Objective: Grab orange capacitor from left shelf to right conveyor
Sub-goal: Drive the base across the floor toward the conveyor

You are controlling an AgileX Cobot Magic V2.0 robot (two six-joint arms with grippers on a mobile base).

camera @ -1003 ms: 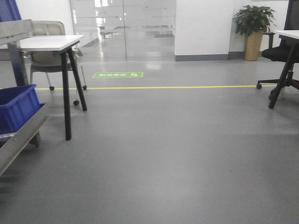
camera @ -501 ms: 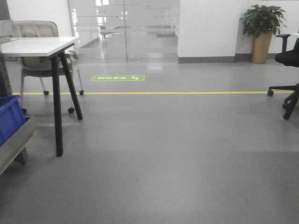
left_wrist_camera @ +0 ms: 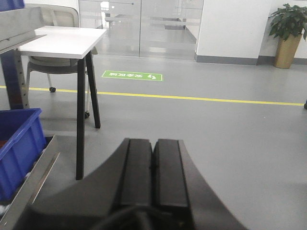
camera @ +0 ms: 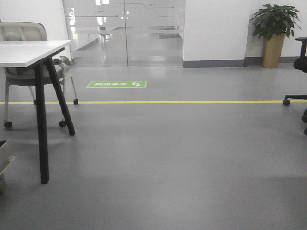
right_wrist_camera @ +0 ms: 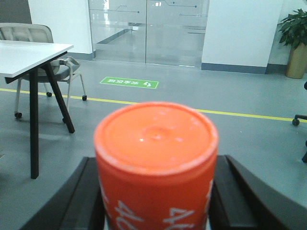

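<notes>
My right gripper point(right_wrist_camera: 156, 165) is shut on the orange capacitor point(right_wrist_camera: 156, 139), an orange cylinder with white "4680" print that stands upright between the black fingers point(right_wrist_camera: 84, 191) and fills the lower middle of the right wrist view. My left gripper point(left_wrist_camera: 152, 143) is shut and empty, its two pads pressed together above the grey floor. The stainless-steel left shelf point(left_wrist_camera: 19, 26) shows at the far left of the left wrist view, and a sliver of its lip shows in the front view point(camera: 5, 160). The right conveyor is out of view.
A blue plastic bin point(left_wrist_camera: 19, 148) sits on the shelf's lower level. A white table with black legs point(camera: 29, 50) and a chair point(camera: 24, 33) stand at the left. A yellow floor line point(camera: 168, 101), green floor sign point(camera: 116, 84), potted plant point(camera: 274, 28) and office chair base point(camera: 297, 98) lie ahead.
The front view has moved forward: the shelf and blue bin slid out at the left edge, and the white table moved left and looks nearer.
</notes>
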